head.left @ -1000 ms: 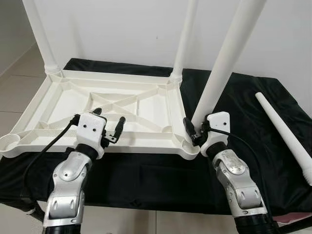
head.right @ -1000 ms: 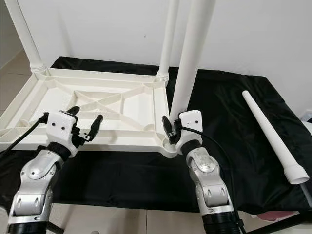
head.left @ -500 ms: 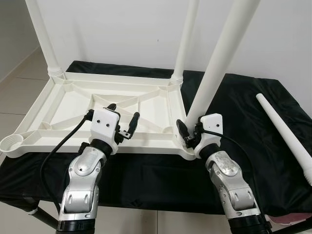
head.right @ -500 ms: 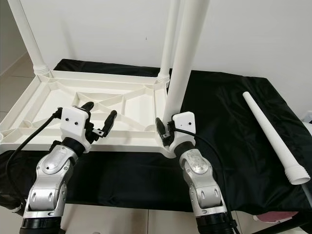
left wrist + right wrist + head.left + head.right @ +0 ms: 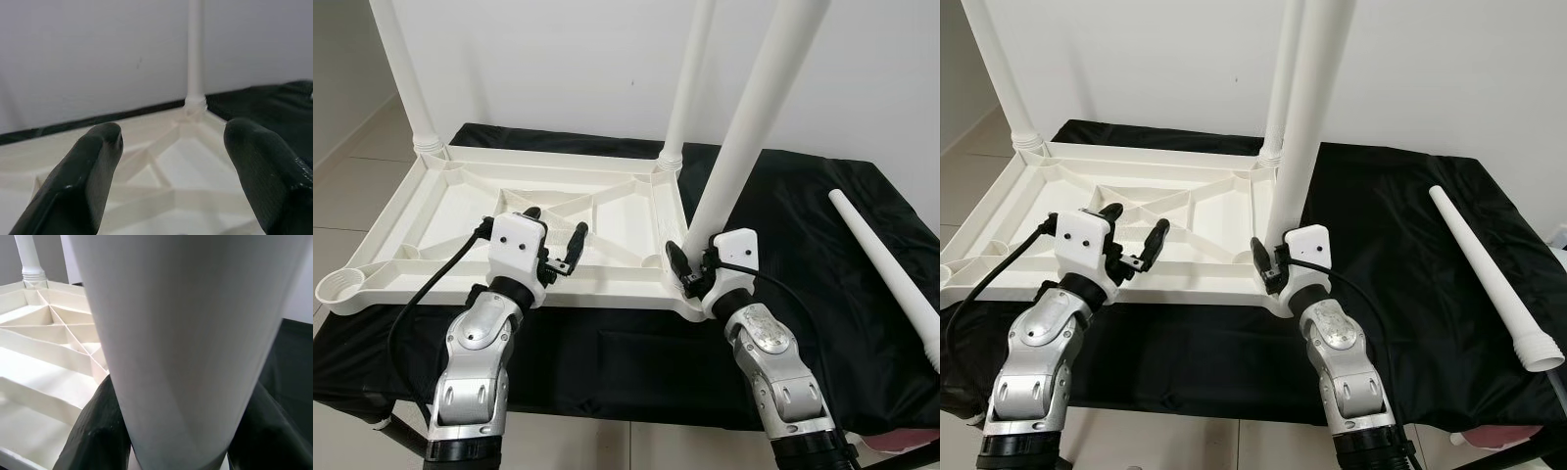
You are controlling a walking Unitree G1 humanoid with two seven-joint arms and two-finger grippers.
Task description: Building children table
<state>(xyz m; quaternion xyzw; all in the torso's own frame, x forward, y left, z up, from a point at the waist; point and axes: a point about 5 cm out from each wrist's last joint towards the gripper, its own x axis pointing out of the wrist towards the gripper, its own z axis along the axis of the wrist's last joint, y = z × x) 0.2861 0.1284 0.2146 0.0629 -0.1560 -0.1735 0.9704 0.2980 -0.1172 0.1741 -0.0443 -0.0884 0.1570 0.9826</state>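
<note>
My left gripper hovers with its fingers spread over the near rail of the tabletop, gripping nothing. The tabletop lies upside down on the black cloth, ribs up, its long axis running left to right. At its near left corner I see an open socket. Two legs stand upright in the far sockets: the far left leg and the far right leg. My right gripper pinches the near leg just above the near right corner; that leg points up and leans slightly right. In the right wrist view it blocks most of what lies beyond. Well to the right, a spare leg lies flat on the cloth, running from far to near, apart from everything else.
</note>
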